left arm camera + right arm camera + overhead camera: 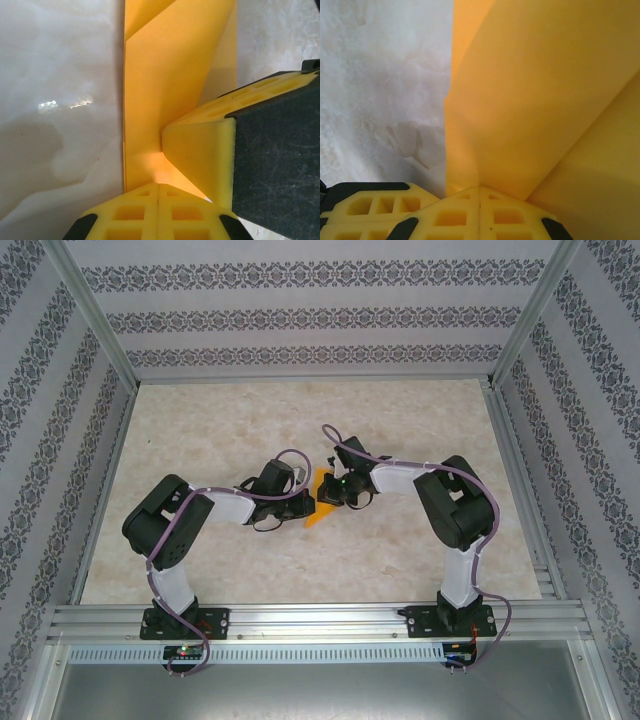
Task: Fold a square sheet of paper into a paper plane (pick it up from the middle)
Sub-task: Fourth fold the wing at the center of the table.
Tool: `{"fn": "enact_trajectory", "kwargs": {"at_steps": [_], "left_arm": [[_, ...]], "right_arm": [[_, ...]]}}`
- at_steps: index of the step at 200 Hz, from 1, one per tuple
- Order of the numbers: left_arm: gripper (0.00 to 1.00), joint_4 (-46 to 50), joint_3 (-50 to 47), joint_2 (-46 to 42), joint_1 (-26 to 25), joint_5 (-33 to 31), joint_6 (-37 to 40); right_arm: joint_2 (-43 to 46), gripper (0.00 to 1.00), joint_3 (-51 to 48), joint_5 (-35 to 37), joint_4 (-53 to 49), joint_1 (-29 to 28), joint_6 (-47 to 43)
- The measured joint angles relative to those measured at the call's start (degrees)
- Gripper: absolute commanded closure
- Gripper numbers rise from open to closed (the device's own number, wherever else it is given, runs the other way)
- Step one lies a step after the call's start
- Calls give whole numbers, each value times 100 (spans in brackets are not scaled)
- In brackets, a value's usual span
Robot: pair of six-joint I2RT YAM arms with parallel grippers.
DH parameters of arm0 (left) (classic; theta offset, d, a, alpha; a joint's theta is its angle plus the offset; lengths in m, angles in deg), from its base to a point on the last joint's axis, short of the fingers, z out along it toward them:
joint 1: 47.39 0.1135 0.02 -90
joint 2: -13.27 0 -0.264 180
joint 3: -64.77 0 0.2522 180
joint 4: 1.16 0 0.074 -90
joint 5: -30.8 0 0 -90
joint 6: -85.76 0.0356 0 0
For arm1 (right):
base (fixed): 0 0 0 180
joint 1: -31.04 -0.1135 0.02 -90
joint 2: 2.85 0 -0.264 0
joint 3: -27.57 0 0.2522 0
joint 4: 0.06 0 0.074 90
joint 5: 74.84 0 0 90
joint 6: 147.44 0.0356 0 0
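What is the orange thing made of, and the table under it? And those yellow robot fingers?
Orange sheet: looks like thin matte paper; it holds sharp creases and folded flaps. Table: a smooth, glossy, marble-patterned top, perhaps laminate or stone; it reflects light. Fingers of the left gripper: probably moulded yellow plastic, with square hollows.

- The sheet of paper point(321, 510) sits at the middle of the counter point(250, 570), well apart from every edge.
- The left pincer point(303, 506) meets the sheet from the left.
- The right pincer point(332, 492) meets it from the right, slightly farther back.
- The two pincers stand just beside each other, with the sheet between them.
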State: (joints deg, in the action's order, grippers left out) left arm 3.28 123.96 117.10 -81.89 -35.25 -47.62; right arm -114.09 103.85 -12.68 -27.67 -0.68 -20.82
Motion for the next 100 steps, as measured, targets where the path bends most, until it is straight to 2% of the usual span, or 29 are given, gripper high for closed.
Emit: {"fn": "enact_trajectory", "kwargs": {"at_steps": [58,100], "left_arm": [[100,-17,0,13,-2,4,81],[100,-22,0,17,-2,22,129]], "right_arm": [[-223,97,181,-400,0,439,-79],[-299,97,367,-247,4,804,-90]]}}
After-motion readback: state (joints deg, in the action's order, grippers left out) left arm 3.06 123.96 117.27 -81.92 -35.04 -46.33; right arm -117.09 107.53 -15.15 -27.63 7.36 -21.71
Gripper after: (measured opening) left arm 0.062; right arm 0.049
